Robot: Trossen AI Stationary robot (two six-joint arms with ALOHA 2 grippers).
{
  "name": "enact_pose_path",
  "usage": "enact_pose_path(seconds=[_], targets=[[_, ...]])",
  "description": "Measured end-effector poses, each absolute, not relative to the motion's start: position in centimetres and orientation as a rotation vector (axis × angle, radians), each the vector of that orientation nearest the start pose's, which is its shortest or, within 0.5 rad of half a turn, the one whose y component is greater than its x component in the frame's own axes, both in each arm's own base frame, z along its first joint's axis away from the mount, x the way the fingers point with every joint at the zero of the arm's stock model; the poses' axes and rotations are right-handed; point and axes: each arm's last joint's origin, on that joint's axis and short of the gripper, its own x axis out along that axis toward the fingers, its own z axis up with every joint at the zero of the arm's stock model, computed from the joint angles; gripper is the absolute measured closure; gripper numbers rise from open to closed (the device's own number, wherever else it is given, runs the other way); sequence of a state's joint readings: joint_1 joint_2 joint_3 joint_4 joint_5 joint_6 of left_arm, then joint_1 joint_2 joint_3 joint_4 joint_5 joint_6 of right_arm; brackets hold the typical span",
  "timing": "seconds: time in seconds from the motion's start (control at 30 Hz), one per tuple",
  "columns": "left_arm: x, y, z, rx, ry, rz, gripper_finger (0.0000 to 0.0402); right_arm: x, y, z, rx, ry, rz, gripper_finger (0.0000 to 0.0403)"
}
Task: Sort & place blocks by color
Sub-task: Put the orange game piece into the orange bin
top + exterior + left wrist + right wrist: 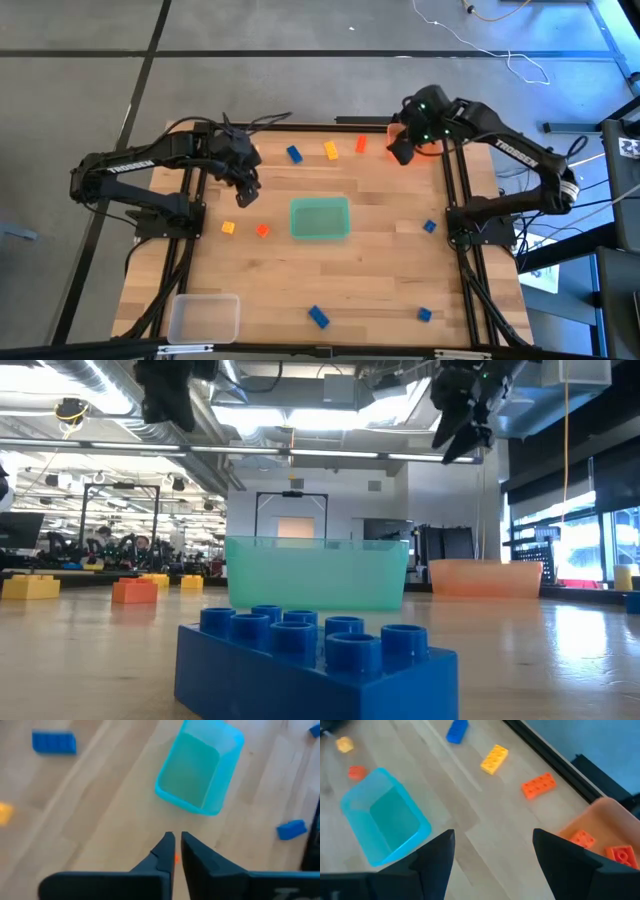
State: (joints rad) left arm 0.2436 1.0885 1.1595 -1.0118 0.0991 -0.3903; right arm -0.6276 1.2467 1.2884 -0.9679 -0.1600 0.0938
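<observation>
I've got the left gripper (174, 851) nearly closed above the small orange block (262, 230), so I'd open wider before dropping; right gripper (492, 855) hangs open over the orange tray (600, 822).

blocks (329, 150) scattered around tray (320, 219)

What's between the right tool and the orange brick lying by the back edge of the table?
Nothing visible. The right tool hangs open above the table beside the orange tray, and in its wrist view only bare wood lies between its fingers and the orange brick. The yellow brick sits off to one side, clear of that path.
</observation>
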Motion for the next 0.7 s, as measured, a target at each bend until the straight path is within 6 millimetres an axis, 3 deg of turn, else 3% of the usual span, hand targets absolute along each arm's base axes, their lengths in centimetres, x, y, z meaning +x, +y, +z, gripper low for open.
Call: enact_pose_path(seconds=[0.2,0.5,0.7], targets=[[19.0,4.1,32.5,-0.65,1.035,0.328,0.032,20.2,-12.4,34.7,0.336,0.861,-0.377,0.0134],[20.6,2.0,31.0,-0.434,1.192,0.131,0.0313,20.9,-10.9,34.9,0.307,0.816,-0.044,0.0134],[21.5,0.4,30.2,-0.369,1.238,0.068,0.0314,21.1,-10.4,34.9,0.369,0.818,-0.04,0.0134]])
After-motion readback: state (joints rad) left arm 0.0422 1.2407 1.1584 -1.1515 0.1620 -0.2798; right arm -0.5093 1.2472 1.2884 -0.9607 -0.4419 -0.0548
